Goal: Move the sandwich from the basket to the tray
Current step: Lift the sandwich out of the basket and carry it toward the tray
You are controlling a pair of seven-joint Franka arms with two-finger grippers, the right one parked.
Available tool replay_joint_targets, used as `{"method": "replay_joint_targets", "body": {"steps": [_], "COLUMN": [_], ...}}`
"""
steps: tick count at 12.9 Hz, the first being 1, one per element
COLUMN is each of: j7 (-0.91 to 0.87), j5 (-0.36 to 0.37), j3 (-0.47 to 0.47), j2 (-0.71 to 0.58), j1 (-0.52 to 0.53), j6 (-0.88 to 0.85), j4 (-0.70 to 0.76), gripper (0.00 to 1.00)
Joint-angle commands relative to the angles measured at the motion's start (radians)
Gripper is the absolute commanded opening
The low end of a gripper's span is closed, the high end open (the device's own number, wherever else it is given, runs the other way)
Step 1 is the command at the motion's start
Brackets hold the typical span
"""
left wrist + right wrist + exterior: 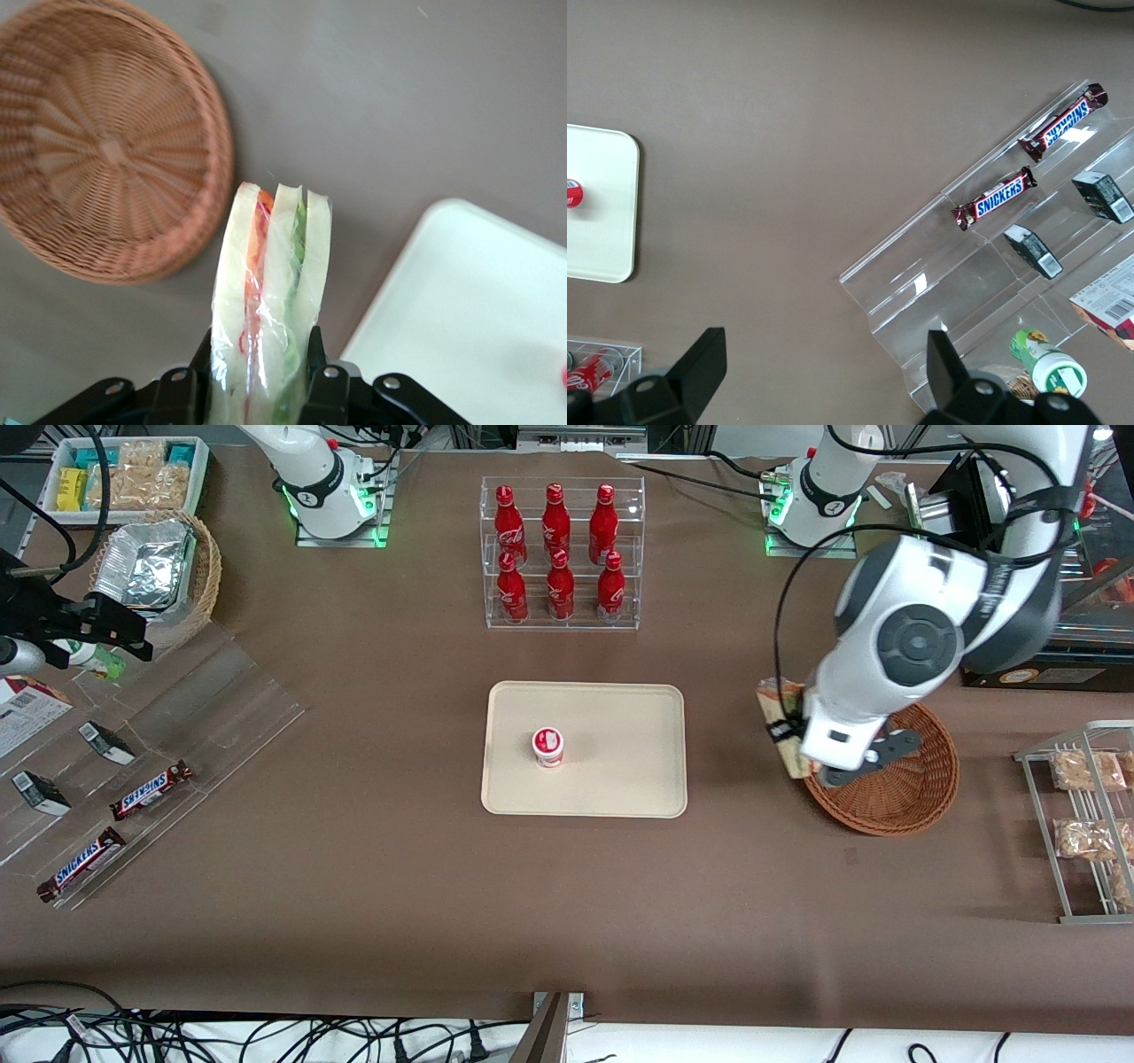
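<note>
- Our black two-finger gripper (266, 390) has its fingers (325, 390) pinching the clear-wrapped triangular sandwich of pale bread with red and green filling (270, 301) across its outer bread faces, one pad on each side.
- We judge the main risk to be slippage: the film is slick and the bread soft, so a quick swing could let the wedge slide or rotate out between the pads; squeezing harder would crush it.
- The sandwich's long axis runs straight out from the fingers, its free end pointing away from the gripper, layers edge-on to the wrist camera.
- It hangs in the air, clear of the round reddish-brown wicker basket (895, 797), over the brown table between that basket and the flat cream-beige rectangular tray (620, 779).
- A small red-and-white lidded cup (548, 747) stands on the tray; setting down too near it could knock it over, so we would aim for the bare area beside it.
</note>
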Motion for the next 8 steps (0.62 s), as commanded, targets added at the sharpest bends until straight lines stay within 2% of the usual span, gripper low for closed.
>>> {"method": "replay_joint_targets", "body": {"steps": [1,5,8], "j7": [-0.018,-0.084,-0.202], "j5": [0.037,0.071,0.158], "j3": [-0.084,-0.092,-0.092], "j2": [0.019,0.075,0.151], "j1": [0.007,-0.096,-0.179], "j6": [-0.015,0.056,0.135], "j4": [0.034,0.031,0.033], "gripper": [0.41,0.42,0.42]}}
